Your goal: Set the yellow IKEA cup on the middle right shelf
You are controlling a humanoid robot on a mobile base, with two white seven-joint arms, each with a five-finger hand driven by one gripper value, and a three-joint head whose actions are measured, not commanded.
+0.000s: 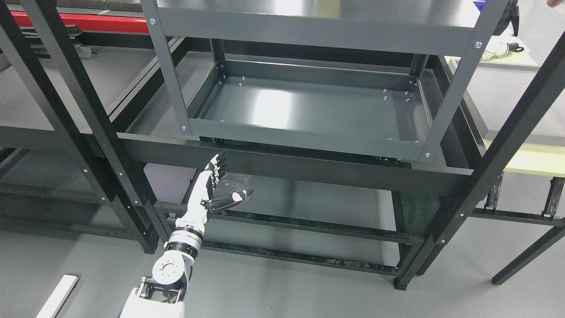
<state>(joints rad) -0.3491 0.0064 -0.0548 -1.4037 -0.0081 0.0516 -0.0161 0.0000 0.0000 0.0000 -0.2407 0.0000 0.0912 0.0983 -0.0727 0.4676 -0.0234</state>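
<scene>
No yellow cup shows in the head view. My left hand (pixel 219 182) rises from the lower left, its white and black fingers (pixel 217 165) straight and spread, thumb out to the right, holding nothing. It hovers in front of the black cross beam (pixel 309 170) below the grey rack's tray shelf (pixel 304 137). That shelf holds nothing, and a second grey shelf (pixel 318 31) runs above it. My right arm is out of view.
Black rack uprights (pixel 79 110) stand at left and a slanted black post (pixel 494 154) at right. A red bar (pixel 84 22) lies at the top left. A white strip (pixel 57 296) lies on the grey floor. A pale table (pixel 529 163) sits at right.
</scene>
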